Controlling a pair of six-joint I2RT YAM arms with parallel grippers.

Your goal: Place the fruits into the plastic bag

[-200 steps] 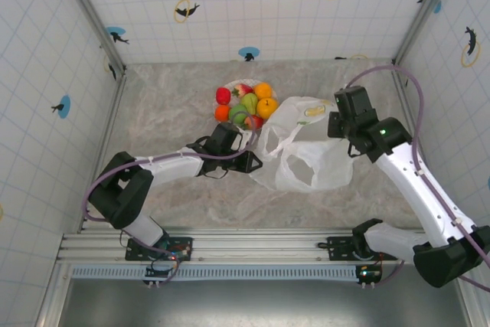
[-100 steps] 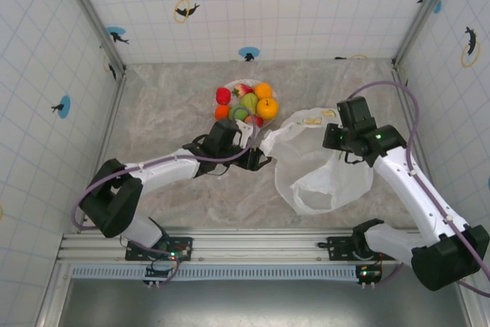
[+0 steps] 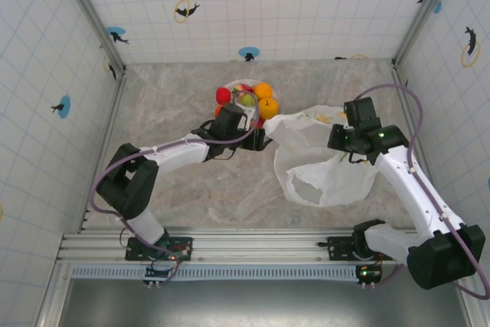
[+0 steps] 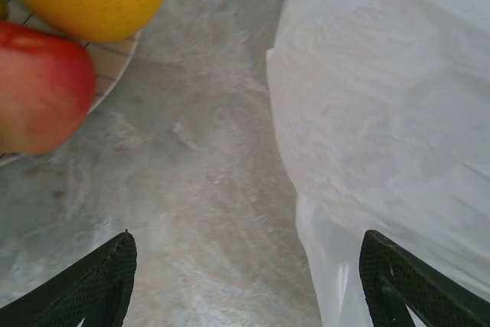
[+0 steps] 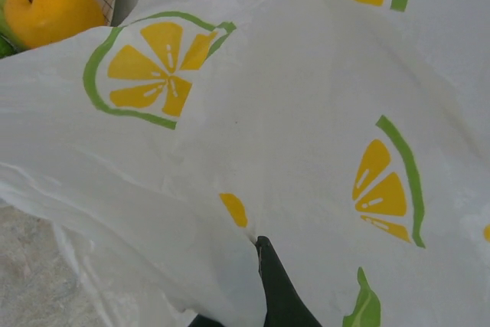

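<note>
**Left to pick first fruit; right holds bag**

Step in hand, as I judge it: take a fruit off the plate (image 4: pixel 116 57) & carry it to the plastic bag (image 4: pixel 383 112).

Left gripper (image 4: pixel 246 277) is spread wide, nothing btwn its fingers, bare bench (image 4: pixel 207 158) below. It sits btwn plate & bag, near both. Right gripper (image 5: pixel 268 292) is pressed together, pinching a fold of the bag. Bag lies crumpled on the bench just right of the plate, its edge close to the rim.

Doing it well:
- Red apple (image 4: pixel 38 86) is nearest the left gripper, so prob. the best first pick.
- Put a finger on either side of its widest part & close gently. A round, smooth toy is likely to squirt out if pinched off-centre.
- Lift straight up, clear of the rim & neighbours, before crossing, else the pile may roll.
- Bag is thin & floppy. Right gripper shd raise its fold so the mouth gapes toward the plate, otherwise fruit lands on the plastic, not in it.
- Let go low, inside the mouth.

Counts:
- Bag x1, plate x1, grippers x2.
- Fruits (image 3: pixel 262 90): top view shows seven on the plate. That is 1 red berry (image 3: pixel 223 95), 1 pale berry (image 3: pixel 243 87), 3 orange ones, 1 green fruit (image 3: pixel 246 100) & 1 red apple.
- The red apple in the left wrist view is one of these seven.
- Left arm covers the plate's near side, so the total can't be fixed.
- No fruit seen in the bag; its inside is hidden.
</note>
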